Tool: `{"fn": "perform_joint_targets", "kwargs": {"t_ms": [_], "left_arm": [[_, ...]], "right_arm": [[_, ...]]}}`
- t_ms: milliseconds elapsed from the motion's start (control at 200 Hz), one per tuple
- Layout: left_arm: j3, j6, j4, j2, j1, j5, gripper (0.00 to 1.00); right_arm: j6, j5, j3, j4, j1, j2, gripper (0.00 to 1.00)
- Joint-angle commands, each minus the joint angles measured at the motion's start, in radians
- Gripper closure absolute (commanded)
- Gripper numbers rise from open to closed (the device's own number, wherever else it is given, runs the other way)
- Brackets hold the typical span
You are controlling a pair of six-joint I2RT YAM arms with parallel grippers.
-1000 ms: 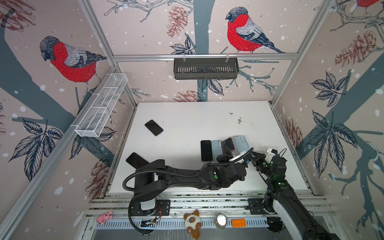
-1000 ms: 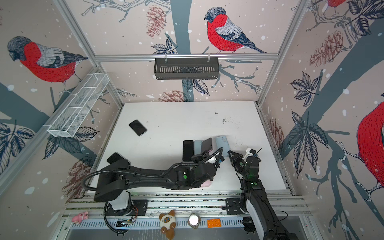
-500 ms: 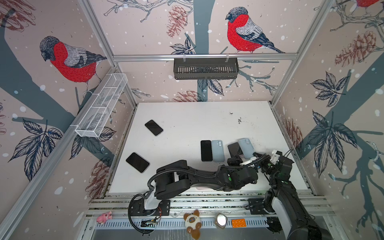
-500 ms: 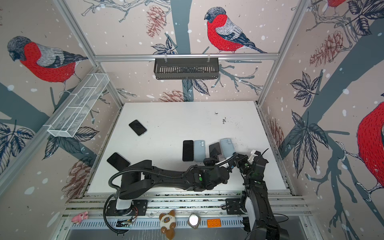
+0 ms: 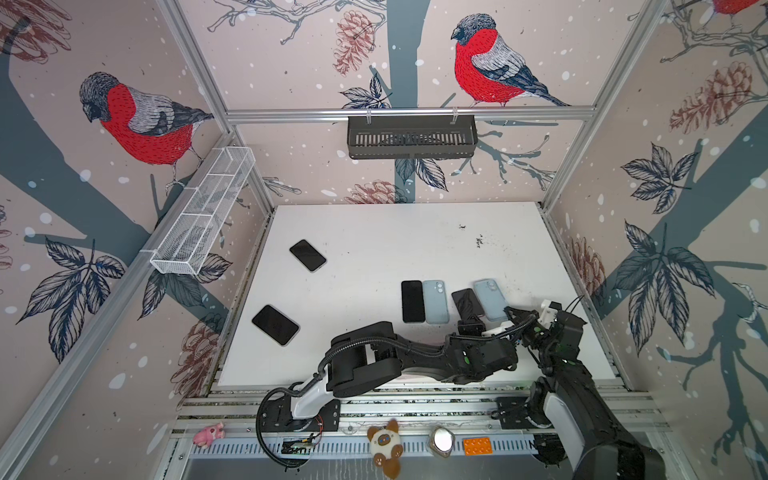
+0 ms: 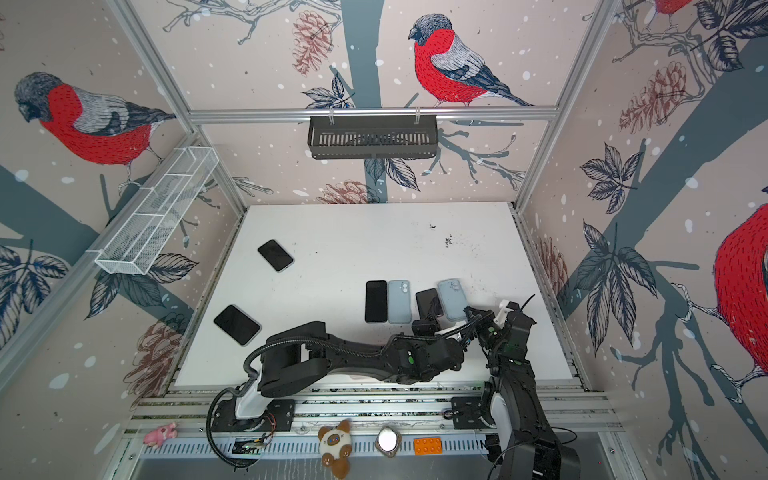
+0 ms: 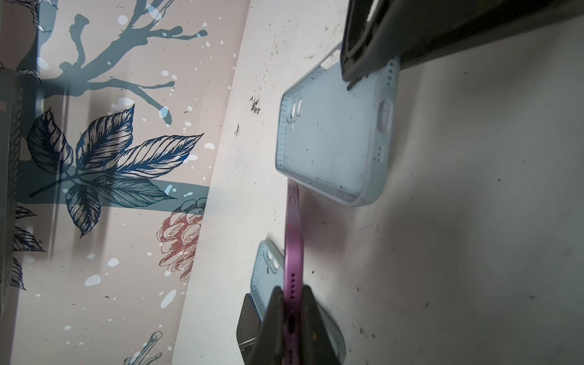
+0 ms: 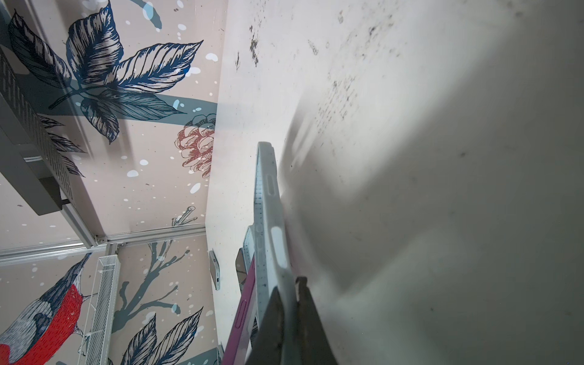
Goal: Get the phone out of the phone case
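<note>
My left pincer [image 7: 292,303] clamped the flat purple phone [image 7: 294,227], now held beside the empty pale-blue rubber case [image 7: 328,136] my right pincer [image 8: 292,300] pinched.

White table [image 5: 374,232], dark specks [image 5: 480,241] upper right. Upper black phone [image 5: 308,255] left of centre; lower black phone [image 5: 275,325] lower left. Mid-frame: third black phone [image 5: 413,301] flat, pale blue case [image 5: 435,301] just beside it.

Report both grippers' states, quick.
Left gripper: closed on the thin purple-edged phone.
Right gripper: closed on the pale blue phone case.
</note>
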Motion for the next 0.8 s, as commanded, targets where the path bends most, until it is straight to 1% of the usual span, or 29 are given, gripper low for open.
{"fn": "perform_joint_targets", "kwargs": {"t_ms": [0, 95, 245, 360, 430, 560, 670, 730, 795], "left_arm": [[0.017, 0.033, 0.028, 0.017, 0.013, -0.025, 1.00], [0.024, 0.033, 0.023, 0.031, 0.027, -0.015, 1.00], [0.028, 0.076, 0.051, 0.049, 0.038, -0.023, 1.00], [0.024, 0.074, 0.062, 0.052, 0.039, -0.006, 0.99], [0.021, 0.070, 0.069, 0.056, 0.038, -0.004, 0.90], [0.010, 0.073, 0.093, 0.064, 0.034, -0.013, 0.68], [0.010, 0.073, 0.095, 0.075, 0.032, -0.025, 0.63], [0.007, 0.072, 0.101, 0.077, 0.032, -0.033, 0.55], [0.005, 0.068, 0.107, 0.073, 0.033, -0.037, 0.46]], "right_arm": [[-0.022, -0.014, 0.002, 0.037, 0.000, 0.010, 1.00], [-0.035, -0.010, 0.001, 0.039, 0.000, 0.019, 1.00], [-0.050, 0.008, -0.008, 0.045, 0.000, 0.035, 1.00], [-0.057, 0.010, -0.008, 0.057, 0.000, 0.059, 1.00], [-0.061, 0.011, -0.008, 0.061, 0.000, 0.072, 1.00], [-0.072, 0.008, -0.005, 0.068, 0.000, 0.098, 1.00], [-0.078, 0.008, -0.005, 0.073, -0.002, 0.112, 1.00], [-0.082, 0.011, -0.004, 0.074, -0.002, 0.117, 1.00], [-0.084, 0.015, -0.002, 0.072, -0.003, 0.122, 1.00]]}}
